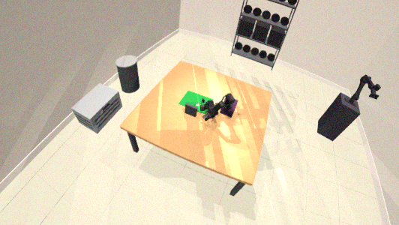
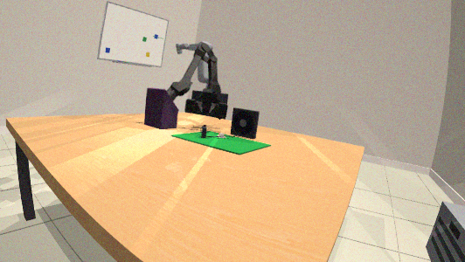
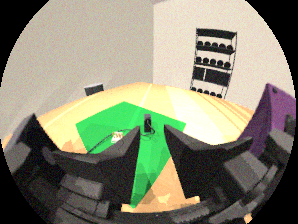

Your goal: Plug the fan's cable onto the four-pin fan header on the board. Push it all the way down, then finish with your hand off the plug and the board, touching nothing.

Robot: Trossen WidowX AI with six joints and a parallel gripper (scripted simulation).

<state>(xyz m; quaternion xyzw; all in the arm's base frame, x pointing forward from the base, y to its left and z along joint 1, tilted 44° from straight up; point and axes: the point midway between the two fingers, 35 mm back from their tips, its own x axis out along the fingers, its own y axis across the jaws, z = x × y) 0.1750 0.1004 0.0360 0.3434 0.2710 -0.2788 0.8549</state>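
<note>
The green board [image 1: 190,97] [image 2: 240,148] [image 3: 100,124] lies flat on the table. A small black upright piece [image 2: 204,131] [image 3: 147,123], seemingly the plug, stands on the board with thin dark cable around its foot. A small white part [image 2: 221,135] [image 3: 117,136] is beside it, with a cable passing by; its pins are too small to make out. The black square fan [image 1: 190,109] [image 2: 245,123] stands upright by the board's edge. My gripper [image 2: 207,114] [image 3: 152,128] is open and empty, raised above and back from the black piece, touching neither it nor the board.
A dark purple block [image 2: 157,109] [image 3: 272,117] stands on the wooden table [image 1: 169,124] [image 2: 131,183] beside the arm. Off the table are a grey cabinet [image 1: 98,106], a dark bin [image 1: 128,76], a rack of weights and a second arm on a pedestal [image 1: 338,116].
</note>
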